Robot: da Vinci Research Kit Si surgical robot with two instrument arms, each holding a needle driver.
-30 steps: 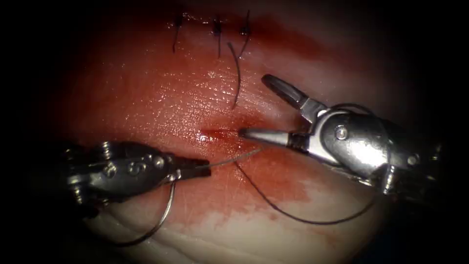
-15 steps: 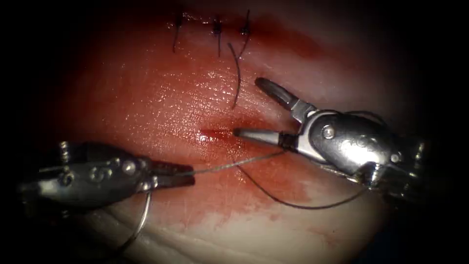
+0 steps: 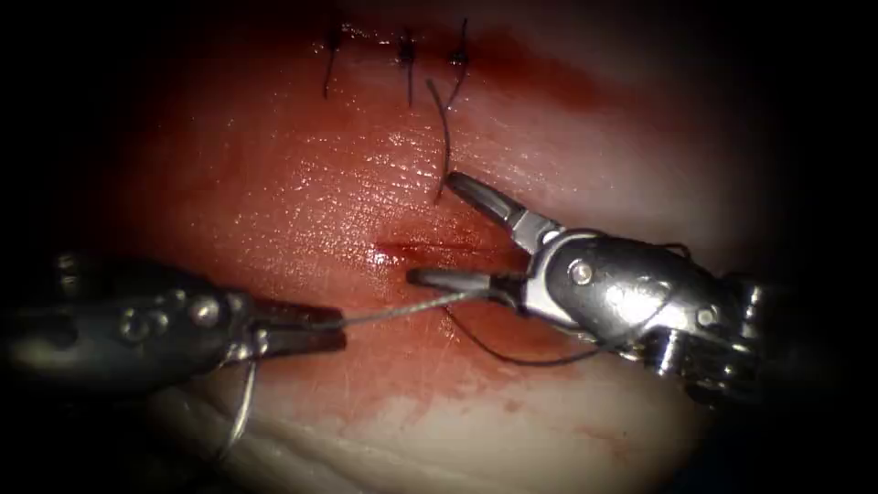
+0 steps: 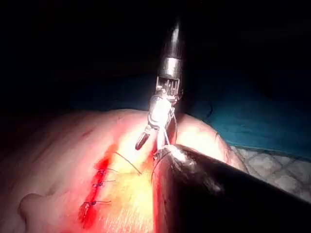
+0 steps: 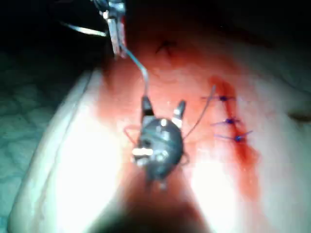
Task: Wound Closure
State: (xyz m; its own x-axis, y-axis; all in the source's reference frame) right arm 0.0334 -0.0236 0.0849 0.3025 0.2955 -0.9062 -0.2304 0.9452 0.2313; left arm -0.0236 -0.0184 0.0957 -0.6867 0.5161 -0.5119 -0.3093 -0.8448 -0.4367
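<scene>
My left tool is shut on the curved needle near its tail end. The needle's arc hangs below the jaws, out of the tissue. A pale, taut thread runs from those jaws to the lower jaw of my right tool. That tool stands open over the short cut and holds nothing. A dark loop of thread sags below it. The right wrist view has the open right tool, the thread and the left tool with the needle.
Three tied stitches lie along a separate, closed cut above the short open one, with a long cut thread end trailing toward the right tool's upper jaw. Red fluid covers the tissue around the cut. The stitches and right tool also appear in the left wrist view.
My left tool has drawn back to the left and the taut thread has lengthened. The right tool has moved left and down over it, jaws still open. The dark loop has shrunk.
</scene>
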